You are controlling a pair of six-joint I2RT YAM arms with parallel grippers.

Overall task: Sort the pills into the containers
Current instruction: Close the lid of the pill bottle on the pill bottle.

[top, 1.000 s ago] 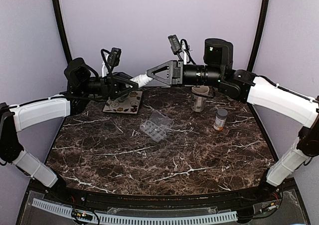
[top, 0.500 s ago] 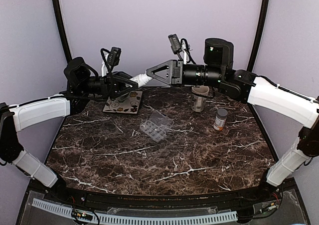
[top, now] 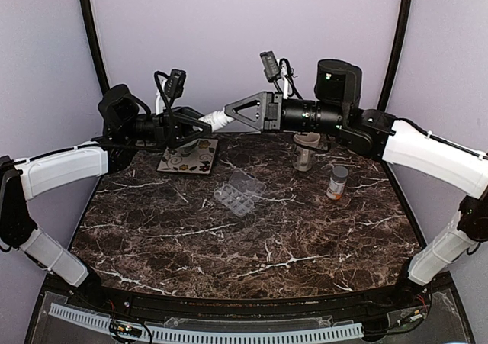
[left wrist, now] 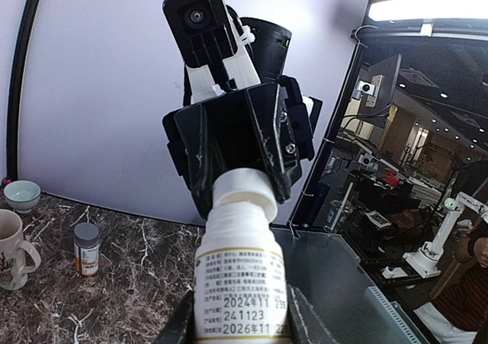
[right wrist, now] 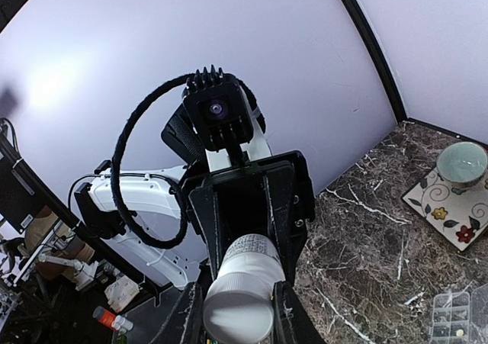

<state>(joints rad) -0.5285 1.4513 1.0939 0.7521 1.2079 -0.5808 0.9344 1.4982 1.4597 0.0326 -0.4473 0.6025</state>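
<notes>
Judging by the white pill bottle (top: 216, 119) capped and held off the table, I reckon sorting has hardly begun. The clear pill organizer (top: 239, 191) lies lid-open on the marble table (top: 252, 245), below the meeting pincers and nearer my bases, and I cannot tell whether any cell holds a pill. Both arms reach level toward each other, the left gripper (top: 200, 124) clamped round the bottle's body and the right gripper (top: 230, 114) closed on its cap (left wrist: 244, 193), posed for unscrewing.

Bright, even light; fisheye-warped edges
</notes>
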